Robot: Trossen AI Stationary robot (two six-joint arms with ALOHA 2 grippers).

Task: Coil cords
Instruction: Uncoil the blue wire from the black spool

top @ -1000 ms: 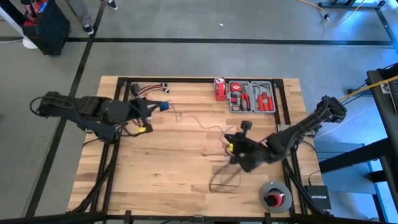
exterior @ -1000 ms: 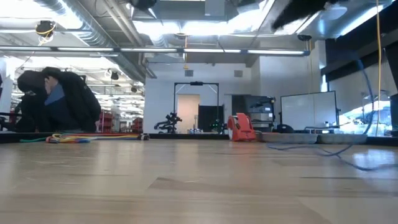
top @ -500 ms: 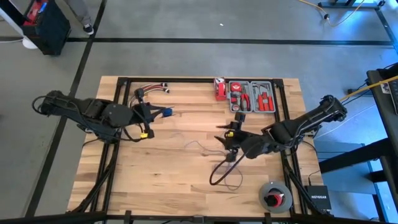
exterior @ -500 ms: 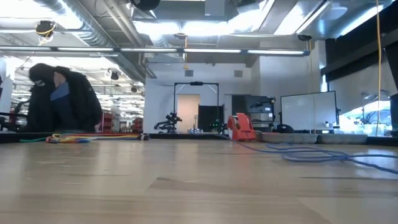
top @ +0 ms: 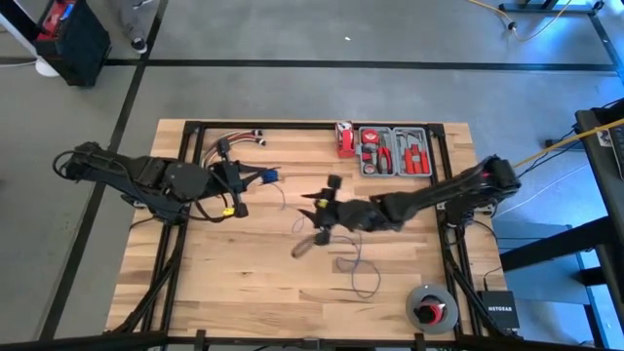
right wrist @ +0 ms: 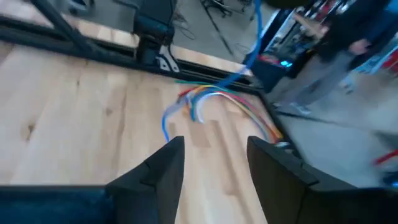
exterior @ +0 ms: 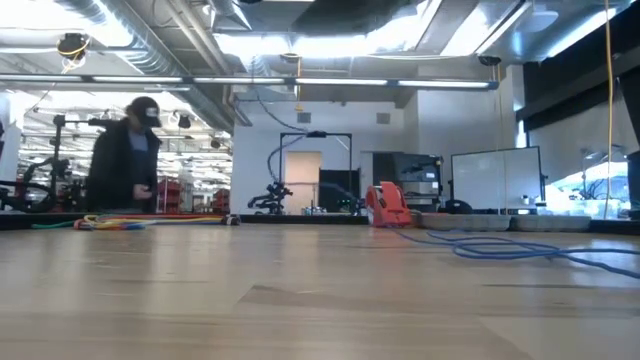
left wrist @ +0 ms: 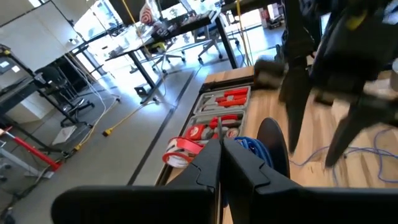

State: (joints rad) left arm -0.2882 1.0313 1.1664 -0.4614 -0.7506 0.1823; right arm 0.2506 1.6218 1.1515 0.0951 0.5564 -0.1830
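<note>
The cord [top: 357, 269] is a very thin blue-violet wire. It trails in loose loops over the wooden table [top: 244, 283], and the low view shows it lying flat as the cord [exterior: 500, 246]. My left gripper [top: 261, 177] hovers at the table's far left, shut, with a small blue bunch of cord [left wrist: 250, 145] at its fingertips. My right gripper [top: 316, 213] stands open over the table's middle, pointing toward the left gripper. Between its spread fingers, my right gripper [right wrist: 214, 163] has only bare wood. A strand of cord [right wrist: 254, 37] hangs well ahead of it. My left gripper is shut on the cord's bunched end [top: 269, 176], held at the fingertips, which point nearly level toward the table's right. The fingers themselves hide the exact spot in the wrist view. From there the cord droops slack [top: 282, 200] down to the table.
A bundle of red, yellow and white wires [top: 237, 138] lies at the far left. A red tape measure [top: 344, 138] and a grey tray of red-handled tools [top: 395, 151] sit at the far edge. A round spool [top: 431, 308] sits near right. A person [exterior: 125, 165] stands beyond the table.
My right gripper has swept from the near right toward the table's middle and left, and has turned more level. The cord part it held up has dropped, and the loops now lie flat on the table. My left gripper has kept the cord's end.
</note>
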